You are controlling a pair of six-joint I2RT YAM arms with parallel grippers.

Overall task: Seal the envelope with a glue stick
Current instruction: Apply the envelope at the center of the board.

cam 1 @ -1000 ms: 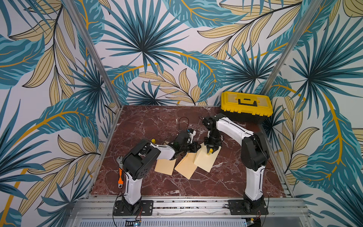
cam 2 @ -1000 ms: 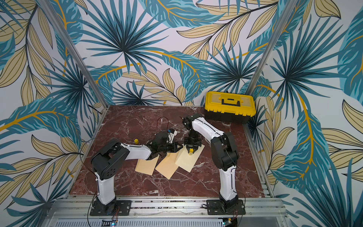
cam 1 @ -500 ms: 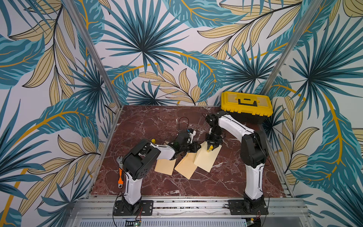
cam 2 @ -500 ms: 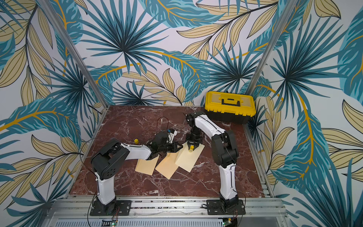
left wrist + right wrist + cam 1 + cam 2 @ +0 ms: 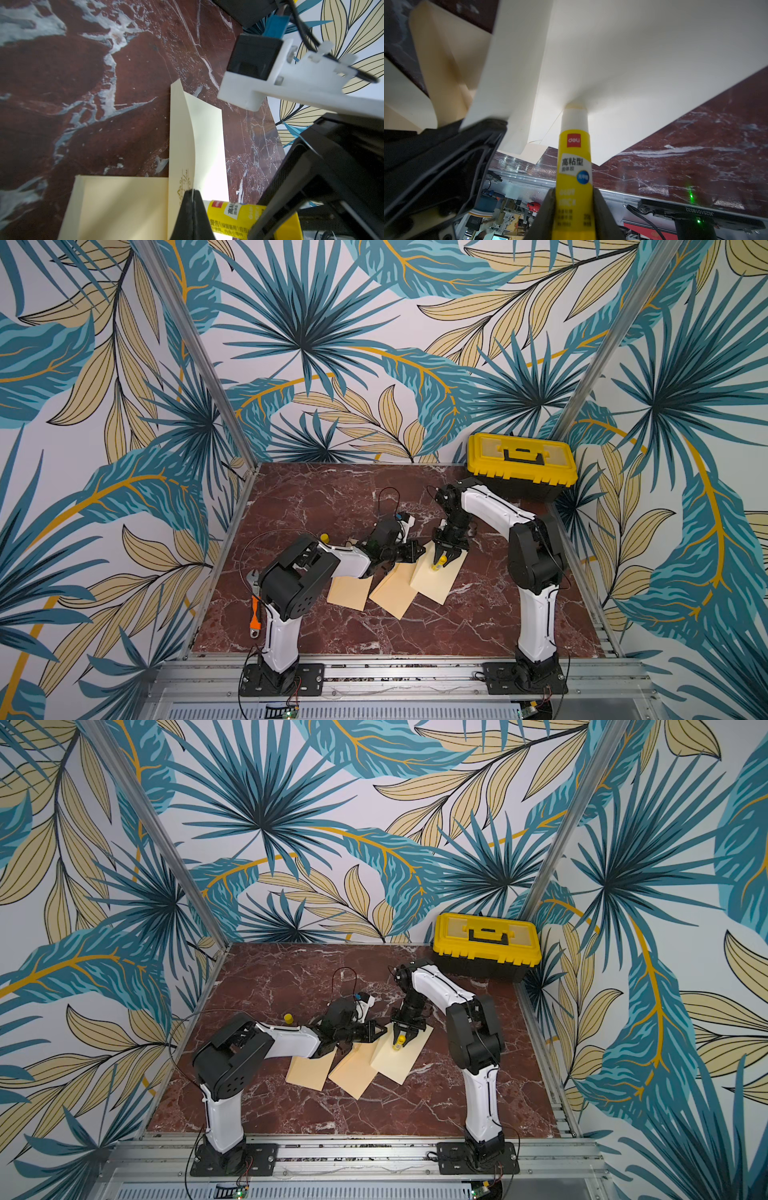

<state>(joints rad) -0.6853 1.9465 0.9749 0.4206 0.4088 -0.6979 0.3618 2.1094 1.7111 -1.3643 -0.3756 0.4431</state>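
Three cream envelopes lie on the marble table. My right gripper (image 5: pixel 442 558) (image 5: pixel 574 207) is shut on the yellow glue stick (image 5: pixel 439 563) (image 5: pixel 574 158), which has no cap on. Its white tip presses down on the rightmost envelope (image 5: pixel 432 587) (image 5: pixel 399 1063) (image 5: pixel 643 72). My left gripper (image 5: pixel 415 549) (image 5: pixel 192 192) is shut on that envelope's flap (image 5: pixel 180 135) and holds it lifted beside the glue stick (image 5: pixel 230 216). In both top views the two grippers sit close together over the envelope's far end.
Two more envelopes (image 5: pixel 349 592) (image 5: pixel 392 594) lie to the left. A yellow cap (image 5: pixel 324 537) stands behind the left arm. An orange-handled wrench (image 5: pixel 254 614) lies by the left edge. A yellow toolbox (image 5: pixel 521 460) fills the back right corner.
The right wrist has shifted slightly, moving the glue stick a little on the envelope. The left gripper has stayed on the flap.
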